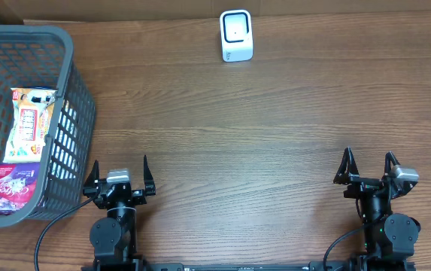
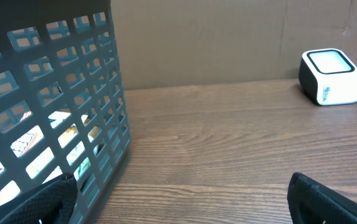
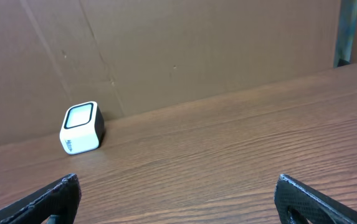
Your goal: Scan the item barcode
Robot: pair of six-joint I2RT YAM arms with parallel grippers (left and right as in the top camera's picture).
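Currently nothing is held: left gripper (image 1: 119,170) and right gripper (image 1: 367,159) are parked at the near edge of the table (image 1: 245,128), jaws spread. The snack packets (image 1: 33,124) (two seen) lie in the basket (image 1: 71,69) at the left edge; one could be snagged on its wall and dropped short of the scanner (image 1: 236,35).

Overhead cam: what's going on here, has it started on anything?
Nothing is being handled yet. Both arms sit at the near edge of the table, with the left gripper and right gripper open and empty. A yellow packet and a purple packet lie in the grey basket beside the left arm. The white scanner stands at the far edge, untouched.
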